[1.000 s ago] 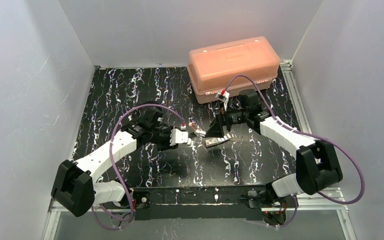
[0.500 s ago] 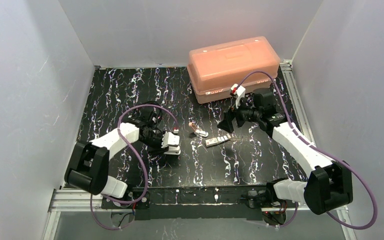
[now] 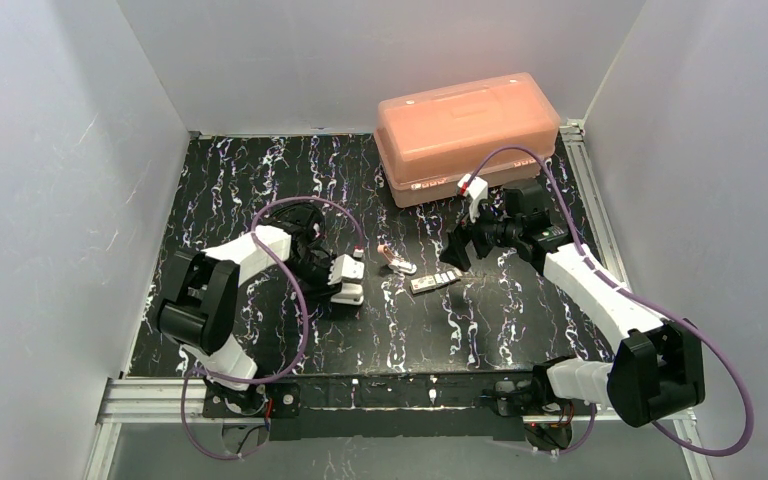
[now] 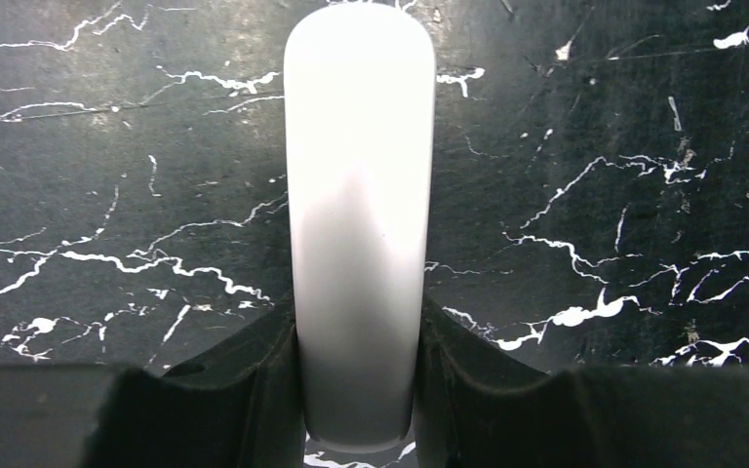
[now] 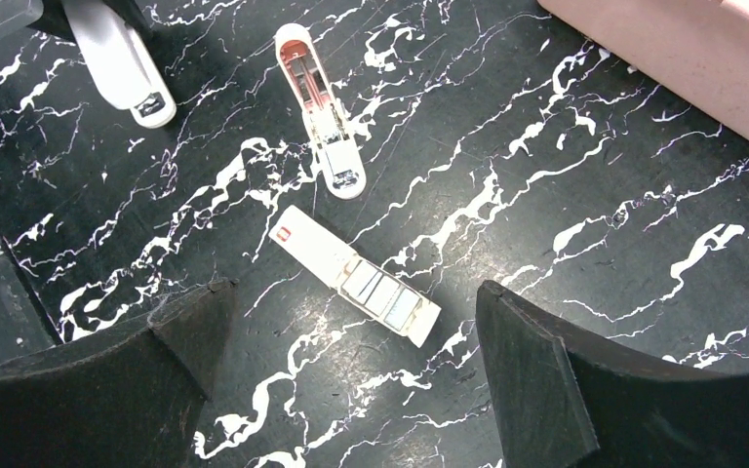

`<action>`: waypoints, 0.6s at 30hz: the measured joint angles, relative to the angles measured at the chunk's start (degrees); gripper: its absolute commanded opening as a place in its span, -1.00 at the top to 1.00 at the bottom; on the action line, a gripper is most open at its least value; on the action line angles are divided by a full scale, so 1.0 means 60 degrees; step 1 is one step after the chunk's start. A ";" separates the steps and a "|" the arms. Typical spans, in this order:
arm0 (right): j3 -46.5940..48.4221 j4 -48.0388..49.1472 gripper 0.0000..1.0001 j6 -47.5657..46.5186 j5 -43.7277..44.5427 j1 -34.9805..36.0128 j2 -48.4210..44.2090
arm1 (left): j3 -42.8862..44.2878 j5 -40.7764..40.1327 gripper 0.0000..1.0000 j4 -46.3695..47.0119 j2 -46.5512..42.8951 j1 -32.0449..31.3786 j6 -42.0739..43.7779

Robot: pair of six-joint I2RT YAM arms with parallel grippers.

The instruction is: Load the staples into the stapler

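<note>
The white oblong stapler [image 4: 359,175] is clamped between the fingers of my left gripper [image 4: 356,324] and points out low over the black marbled table. It also shows in the top view [image 3: 352,292] and the right wrist view [image 5: 117,58]. The staples [image 5: 378,291] are silver strips lying in an opened whitish packet [image 5: 302,242] flat on the table at mid-table [image 3: 432,283]. My right gripper [image 5: 353,292] is open and empty, above the packet and a little to its right [image 3: 452,253]. My left gripper [image 3: 345,283] is left of the packet.
A shorter pinkish-tan piece [image 5: 317,107] with metal parts inside and a white end lies between the stapler and the packet [image 3: 397,263]. A large salmon plastic box [image 3: 465,130] stands at the back right. White walls enclose the table.
My right gripper has drawn back and to the right from just over the packet. My left gripper has pulled back left with the stapler, its arm folding closer in.
</note>
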 measured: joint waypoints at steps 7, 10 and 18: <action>0.0004 -0.0091 -0.97 -0.0313 0.0015 0.0000 0.0087 | 0.0291 -0.0022 0.09 -0.0131 0.0262 0.0025 -0.0051; 0.0004 -0.0098 -0.97 -0.0401 0.0015 0.0000 0.0280 | 0.0280 -0.0055 0.04 -0.0127 0.0251 0.0029 -0.0102; -0.0025 -0.0080 -0.97 -0.0623 0.0011 0.0000 0.0361 | 0.0069 -0.0452 -0.34 0.0171 -0.0091 0.0036 -0.0397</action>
